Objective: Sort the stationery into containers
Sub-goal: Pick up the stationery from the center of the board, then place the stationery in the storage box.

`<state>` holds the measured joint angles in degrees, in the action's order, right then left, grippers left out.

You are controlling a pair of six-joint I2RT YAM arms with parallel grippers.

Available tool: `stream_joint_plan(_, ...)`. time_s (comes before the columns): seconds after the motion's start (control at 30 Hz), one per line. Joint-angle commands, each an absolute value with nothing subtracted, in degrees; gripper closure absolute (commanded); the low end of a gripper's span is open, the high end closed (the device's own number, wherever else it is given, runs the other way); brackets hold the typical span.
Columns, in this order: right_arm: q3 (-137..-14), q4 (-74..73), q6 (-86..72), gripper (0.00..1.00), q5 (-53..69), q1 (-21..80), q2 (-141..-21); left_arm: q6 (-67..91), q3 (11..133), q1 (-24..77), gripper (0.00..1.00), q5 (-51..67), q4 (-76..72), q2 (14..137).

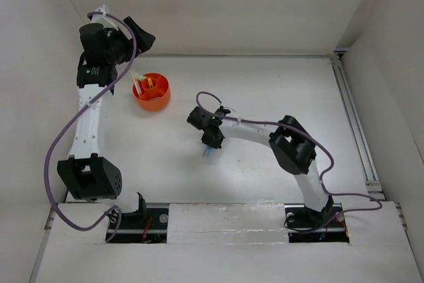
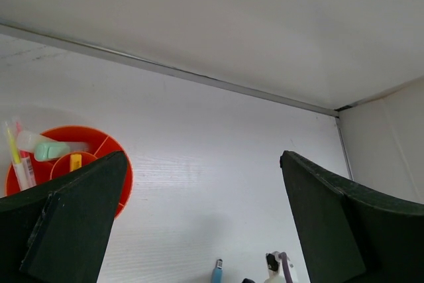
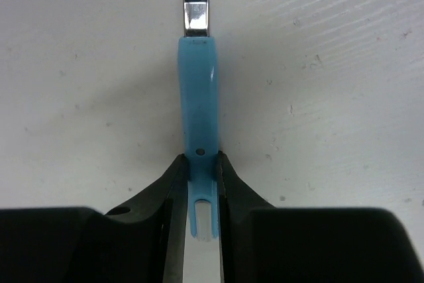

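Holding a yellow pen [image 2: 12,142], pink pen [image 2: 25,158], pale green marker [image 2: 52,151] and a small yellow piece [image 2: 75,161], the orange tub [image 1: 152,91] sits far-left on the worktop [image 1: 265,177]. Left end effector [image 2: 203,164] is raised beside it, jaws wide. Right end effector [image 3: 200,164] is angled down mid-worktop, clamped on the blue cutter [image 3: 197,97].

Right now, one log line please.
right gripper: shut on blue cutter on table | left gripper: open, empty, near tub | tub: holds pens

Blue cutter [image 3: 199,111] flat, pens [image 2: 14,150] in orange tub [image 1: 158,103]
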<state>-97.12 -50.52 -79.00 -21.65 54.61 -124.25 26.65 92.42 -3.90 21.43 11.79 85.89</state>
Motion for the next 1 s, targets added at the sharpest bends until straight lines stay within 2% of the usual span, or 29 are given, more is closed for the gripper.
stream_joint_plan(0.0, -87.5, -33.4, -63.4, 1.00, -23.2, 52.6, -118.7, 26.5, 95.1, -4.1, 0.01, 25.8, 10.5, 85.3)
stream_joint_plan(0.17, -78.4, -19.7, -34.4, 1.00, -26.4, 48.3, -104.3, 29.6, 93.8, -4.1, 0.01, 35.2, 6.6, 86.3)
stream_joint_plan(0.33, -79.5, -8.0, -11.7, 1.00, -20.6, 47.1, -99.8, 36.0, 91.9, -4.1, 0.01, 48.3, 0.7, 89.1)
stream_joint_plan(0.43, -82.7, -3.1, -2.9, 1.00, -17.7, 47.1, -99.8, 45.5, 85.2, -4.1, 0.01, 55.4, -10.9, 89.1)
stream_joint_plan(0.47, -83.3, -1.4, -0.9, 1.00, -13.5, 46.6, -99.8, 47.9, 83.6, -4.1, 0.01, 56.7, -17.9, 89.1)
stream_joint_plan(0.63, -95.1, 0.6, 2.9, 1.00, -1.9, 44.3, -105.3, 55.6, 77.4, -4.1, 0.01, 60.6, -32.5, 88.5)
stream_joint_plan(0.97, -110.8, -4.3, 1.8, 1.00, 1.1, 43.2, -113.6, 60.5, 73.5, -4.1, 0.01, 61.2, -43.3, 90.4)
